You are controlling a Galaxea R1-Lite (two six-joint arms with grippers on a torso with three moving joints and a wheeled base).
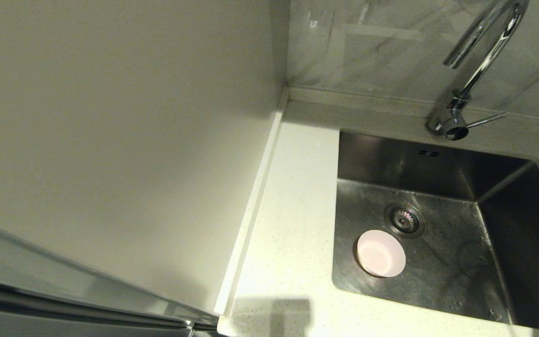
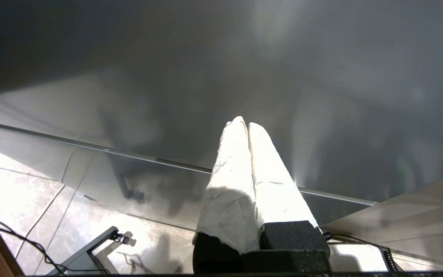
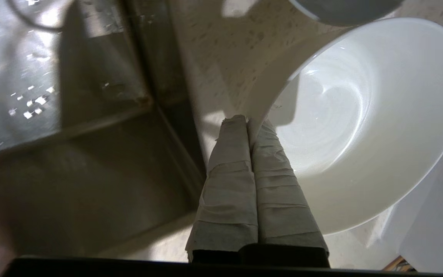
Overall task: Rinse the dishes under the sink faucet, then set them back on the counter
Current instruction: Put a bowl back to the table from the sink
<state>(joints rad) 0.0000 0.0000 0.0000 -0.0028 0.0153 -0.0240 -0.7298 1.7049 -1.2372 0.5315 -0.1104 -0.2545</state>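
Note:
A pale pink bowl (image 1: 381, 253) sits upright on the floor of the steel sink (image 1: 452, 276), just in front and left of the drain (image 1: 404, 220). The chrome sink faucet (image 1: 480, 61) rises at the back, its spout over the basin. Neither gripper shows in the head view. In the right wrist view my right gripper (image 3: 249, 122) is shut on the rim of a tilted white bowl (image 3: 367, 115), above the speckled counter (image 3: 225, 50) beside the sink's edge (image 3: 160, 115). The edge of a pale blue bowl (image 3: 344, 9) shows just beyond it. My left gripper (image 2: 243, 124) is shut and empty, low beside a steel panel.
A strip of counter (image 1: 293, 210) runs left of the basin, bounded by a plain cream wall panel (image 1: 110, 117). The faucet's thin lever (image 1: 487, 120) points right. A tiled floor with cables (image 2: 25, 200) lies below the left arm.

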